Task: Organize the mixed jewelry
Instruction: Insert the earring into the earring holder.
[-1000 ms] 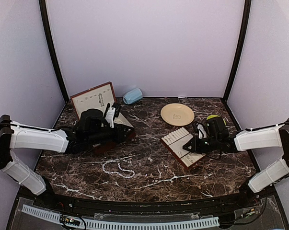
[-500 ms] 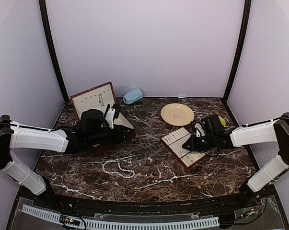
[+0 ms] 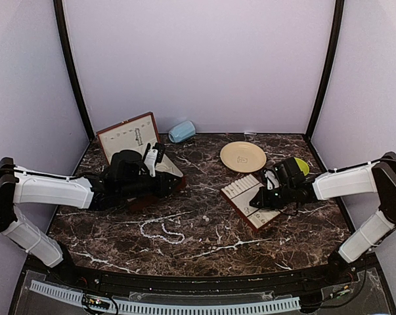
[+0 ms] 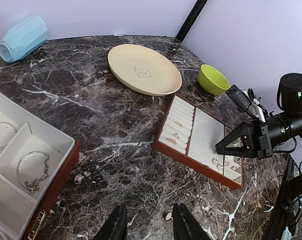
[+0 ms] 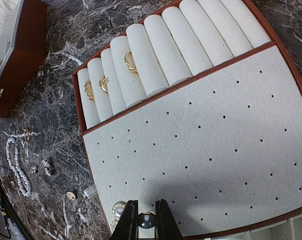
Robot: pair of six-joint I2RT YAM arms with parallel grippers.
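My right gripper [image 5: 146, 205] is shut on a small dark pearl earring [image 5: 146, 221], low over the perforated pad of the cream slotted tray [image 5: 216, 130]. Another pearl earring [image 5: 119, 210] lies on the pad beside it, and gold rings [image 5: 131, 62] sit in the roll slots. On the marble lie the white pearl strand [image 3: 159, 231] and a tiny loose earring [image 4: 167, 216]. That earring is just inside the right finger of my open left gripper [image 4: 149, 210], which hovers over the table and holds nothing.
The red-brown box [image 4: 50, 192] with bracelets in its cream lining stands open at the left. A cream plate [image 4: 143, 69], a green bowl [image 4: 213, 79] and a tipped blue cup [image 4: 21, 37] stand at the back. More small pieces [image 5: 70, 196] lie beside the tray.
My right arm has shifted a little towards the back over the tray, still gripping the earring. The left arm has not moved.
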